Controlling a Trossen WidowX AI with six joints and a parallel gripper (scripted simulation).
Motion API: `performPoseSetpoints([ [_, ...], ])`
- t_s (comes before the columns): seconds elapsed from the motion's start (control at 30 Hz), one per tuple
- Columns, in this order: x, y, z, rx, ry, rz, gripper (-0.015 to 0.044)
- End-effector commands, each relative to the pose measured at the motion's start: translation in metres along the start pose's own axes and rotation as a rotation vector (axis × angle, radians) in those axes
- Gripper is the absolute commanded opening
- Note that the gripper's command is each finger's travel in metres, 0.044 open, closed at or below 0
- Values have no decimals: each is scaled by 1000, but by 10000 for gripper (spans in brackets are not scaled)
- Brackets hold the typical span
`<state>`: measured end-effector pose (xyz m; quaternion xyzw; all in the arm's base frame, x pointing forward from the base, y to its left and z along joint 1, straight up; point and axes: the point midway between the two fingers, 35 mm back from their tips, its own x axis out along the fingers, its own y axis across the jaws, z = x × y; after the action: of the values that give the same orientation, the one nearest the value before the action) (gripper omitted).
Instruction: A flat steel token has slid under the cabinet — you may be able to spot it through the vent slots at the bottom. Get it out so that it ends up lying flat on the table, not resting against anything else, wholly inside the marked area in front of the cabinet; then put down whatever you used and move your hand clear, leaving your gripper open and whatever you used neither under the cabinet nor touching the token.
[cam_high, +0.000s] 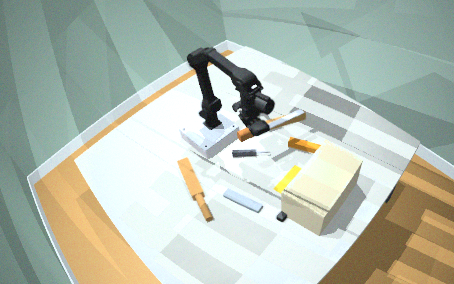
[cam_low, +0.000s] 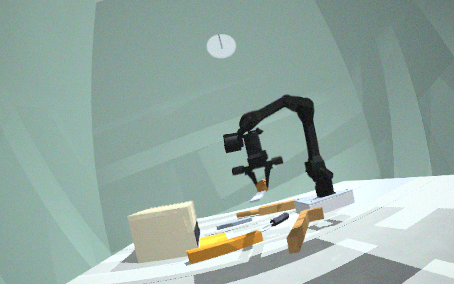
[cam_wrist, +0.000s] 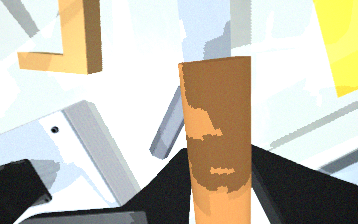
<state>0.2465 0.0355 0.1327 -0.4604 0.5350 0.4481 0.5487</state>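
My gripper (cam_high: 257, 127) is shut on the orange handle of a long tool (cam_high: 270, 124) with a pale blade. It holds the tool in the air, between the robot base (cam_high: 209, 135) and the beige cabinet (cam_high: 322, 187). In the side view the gripper (cam_low: 261, 184) hangs well above the table, with the tool (cam_low: 260, 190) held roughly level. The wrist view shows the orange handle (cam_wrist: 217, 140) running up between my dark fingers. A yellow marked area (cam_high: 287, 178) lies in front of the cabinet. I cannot make out the steel token. A small dark thing (cam_high: 281, 216) sits at the cabinet's lower corner.
A screwdriver (cam_high: 250, 153), a flat grey bar (cam_high: 242, 200), a long orange stick (cam_high: 195, 187) and an orange block (cam_high: 303, 145) lie on the table around the cabinet and base. An orange L-shaped piece (cam_wrist: 70, 40) shows in the wrist view.
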Motion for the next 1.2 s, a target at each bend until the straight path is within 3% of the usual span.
performPoseSetpoints([
  [0.0,0,0,1,29,-7,1,0],
  [1.17,0,0,0,313,-8,3,0],
])
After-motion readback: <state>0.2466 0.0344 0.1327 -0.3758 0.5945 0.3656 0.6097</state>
